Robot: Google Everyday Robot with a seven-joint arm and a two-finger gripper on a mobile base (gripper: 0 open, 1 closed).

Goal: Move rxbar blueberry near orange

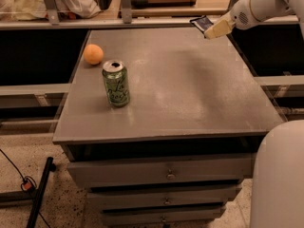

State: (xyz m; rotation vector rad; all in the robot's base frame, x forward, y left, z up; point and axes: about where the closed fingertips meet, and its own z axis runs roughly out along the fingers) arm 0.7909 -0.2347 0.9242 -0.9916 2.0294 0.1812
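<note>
We see the end effector [212,28] at the far right corner of the surface [190,94], raised off it, its pale fingers clamped on the rxbar blueberry [200,22]. The bar is in the air, not touching the surface. It juts out leftward from the fingers, and its long axis seems to run roughly left to right, with its dark face tipped toward us.

The orange [93,54] rests near the far left edge of the surface, well apart from the bar. From the end effector it lies to the left and slightly nearer to us. We judge the coming move to be a carry across the far part of the surface, then a descent beside the fruit.

A green soda can [116,84] stands upright just beside the orange on its near right side. A path along the far edge would stay clear of it.
</note>
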